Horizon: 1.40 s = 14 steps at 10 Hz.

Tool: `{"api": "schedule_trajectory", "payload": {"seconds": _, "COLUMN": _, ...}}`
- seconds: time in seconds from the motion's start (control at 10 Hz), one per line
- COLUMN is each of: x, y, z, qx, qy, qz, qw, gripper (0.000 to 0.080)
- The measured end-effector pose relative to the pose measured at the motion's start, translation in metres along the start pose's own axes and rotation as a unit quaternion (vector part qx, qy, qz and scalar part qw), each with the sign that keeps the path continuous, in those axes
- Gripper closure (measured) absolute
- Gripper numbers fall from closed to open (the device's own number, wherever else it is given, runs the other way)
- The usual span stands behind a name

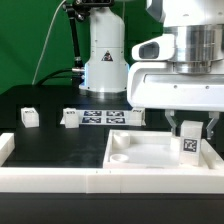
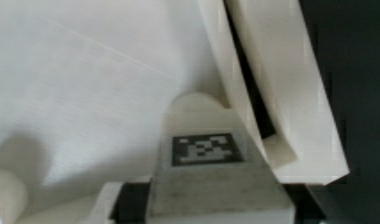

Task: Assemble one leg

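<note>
One leg (image 1: 188,146) gripped by the hand (image 1: 188,131) over the white panel (image 1: 150,153).
Three more legs (image 1: 29,116) (image 1: 70,119) stand well apart on the black table (image 1: 60,145), near the marker board (image 1: 103,117); the panel's raised rim (image 2: 276,90) runs just beside the held leg (image 2: 206,148).

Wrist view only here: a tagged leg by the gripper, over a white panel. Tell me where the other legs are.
Observer: One spare leg and a second spare leg stand on the table, toward the exterior view's left, and a third beside the marker board.
Operator: Now place the gripper on the panel.
Observer: The gripper and the leg are over the panel, toward the exterior view's right.
Operator: Report what lies behind the panel.
Observer: The marker board, flat on the table.
</note>
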<state>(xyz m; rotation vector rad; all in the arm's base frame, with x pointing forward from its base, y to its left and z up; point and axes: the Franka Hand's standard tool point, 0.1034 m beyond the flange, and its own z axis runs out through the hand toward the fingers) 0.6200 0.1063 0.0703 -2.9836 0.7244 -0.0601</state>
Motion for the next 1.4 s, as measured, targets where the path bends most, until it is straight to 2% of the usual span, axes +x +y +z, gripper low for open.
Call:
{"api": "schedule_trajectory", "payload": {"seconds": 0.4, "x": 0.006, "y": 0.016, "z": -0.001, "qx": -0.011, "qy": 0.011, "qz": 0.112, "qw": 0.994, "gripper": 0.0495}}
{"api": "schedule_trajectory", "payload": {"seconds": 0.5, "x": 0.005, "y": 0.015, "z": 0.000, "qx": -0.010, "qy": 0.010, "qz": 0.114, "qw": 0.993, "gripper": 0.0344}}
{"api": "schedule_trajectory", "payload": {"seconds": 0.6, "x": 0.005, "y": 0.015, "z": 0.000, "qx": -0.010, "qy": 0.010, "qz": 0.112, "qw": 0.994, "gripper": 0.0344}}
{"api": "schedule_trajectory", "payload": {"seconds": 0.7, "x": 0.005, "y": 0.015, "z": 0.000, "qx": -0.010, "qy": 0.010, "qz": 0.112, "qw": 0.994, "gripper": 0.0219}}
{"api": "schedule_trajectory", "payload": {"seconds": 0.8, "x": 0.005, "y": 0.015, "z": 0.000, "qx": -0.010, "qy": 0.009, "qz": 0.112, "qw": 0.994, "gripper": 0.0172}}
{"api": "schedule_trajectory", "payload": {"seconds": 1.4, "x": 0.005, "y": 0.015, "z": 0.001, "qx": -0.011, "qy": 0.009, "qz": 0.112, "qw": 0.994, "gripper": 0.0150}}
